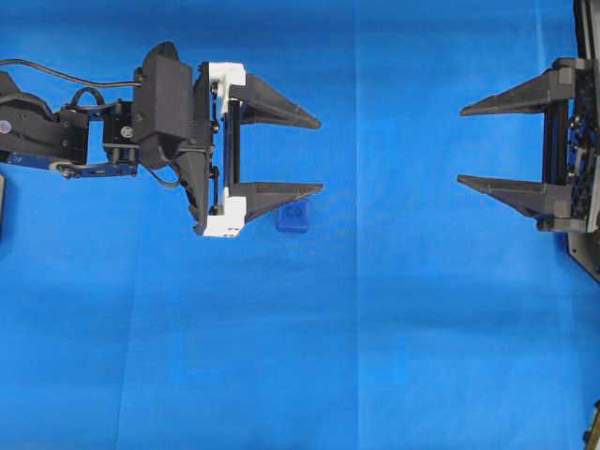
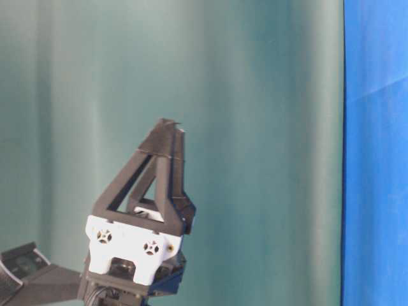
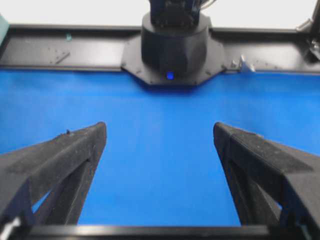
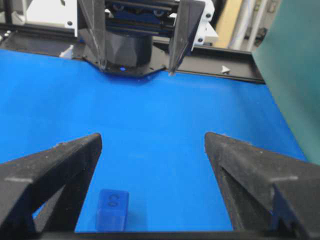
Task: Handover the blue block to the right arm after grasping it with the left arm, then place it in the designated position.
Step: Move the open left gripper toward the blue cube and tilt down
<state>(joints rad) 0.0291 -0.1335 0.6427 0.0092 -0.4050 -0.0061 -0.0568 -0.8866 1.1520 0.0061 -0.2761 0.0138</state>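
Overhead exterior: blue block on the blue cloth, just beside the lower fingertip of the left gripper and outside its gap. Left gripper spread wide, empty, white brackets facing the block. Right gripper well apart from the block at the far edge of the cloth, likewise spread, empty. To do well, judged: shift the left gripper sideways until the block sits between the fingers, lower, then close squarely on two flat faces. Wide bare cloth below and between the grippers for the later handover.

Table-level exterior: left gripper raised against the green backdrop; block not in view.

Left wrist-mounted: fingers apart, only cloth between them; block not in view; black frame rail beyond the cloth's edge.

Right wrist-mounted: block near the left-hand finger, mark facing up; fingers spread; green backdrop close on one side, limiting room there.
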